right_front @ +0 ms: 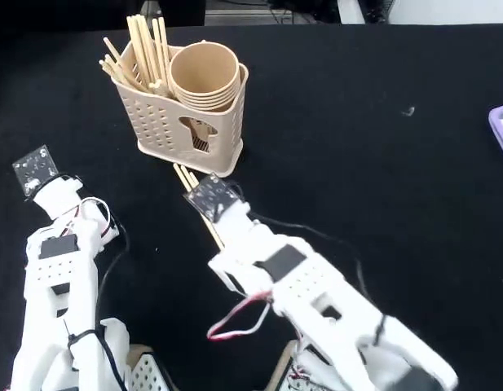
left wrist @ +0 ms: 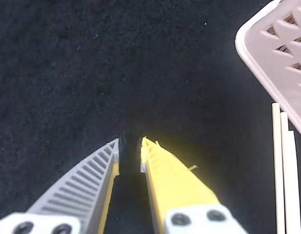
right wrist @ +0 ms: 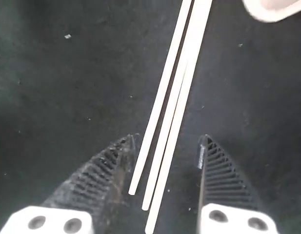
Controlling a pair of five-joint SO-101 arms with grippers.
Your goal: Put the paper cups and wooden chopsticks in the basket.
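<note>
A tabletop [right_front: 381,163] draped in black cloth is seen, flecked here and there with pale lint [right_front: 408,111]. A lilac box [right_front: 502,130] is cut off at its edge. Beyond the far side, cables [right_front: 275,12] and a white panel [right_front: 447,10] are glimpsed.

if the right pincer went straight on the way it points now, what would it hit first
Most likely the loose chopsticks on the black cloth: they lie between the right pincer's open jaws, along its line. The basket corner sits beyond them. Its height above the cloth is unclear.
</note>
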